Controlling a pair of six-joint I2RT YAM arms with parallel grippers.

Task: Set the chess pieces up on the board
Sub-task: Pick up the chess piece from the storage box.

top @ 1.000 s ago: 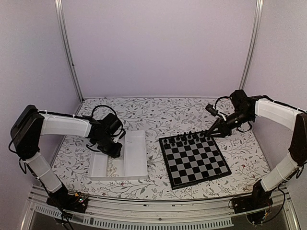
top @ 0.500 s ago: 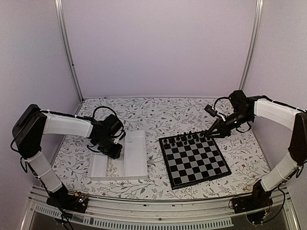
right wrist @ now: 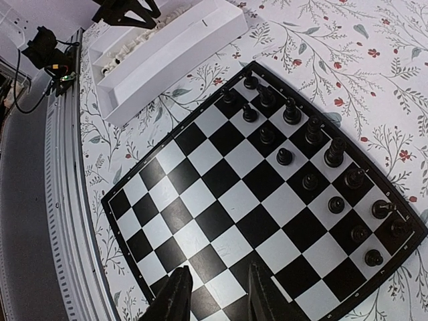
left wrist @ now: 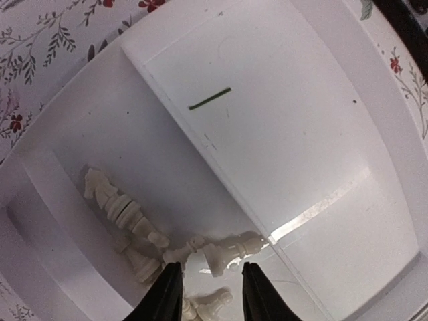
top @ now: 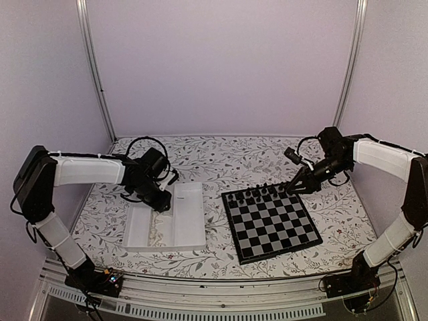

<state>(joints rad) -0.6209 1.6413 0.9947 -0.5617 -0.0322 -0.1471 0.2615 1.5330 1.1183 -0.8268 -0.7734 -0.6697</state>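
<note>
Lying heaped just beneath the left gripper (left wrist: 210, 269), cream chess pieces (left wrist: 137, 224) occupy one compartment of the white tray (left wrist: 287, 134); its jaws stand apart, empty. Black chess pieces (right wrist: 294, 127) line the board (right wrist: 214, 214) rows ahead of the right gripper (right wrist: 221, 269), likewise spread and empty. The board's border markings are too small to read.
</note>
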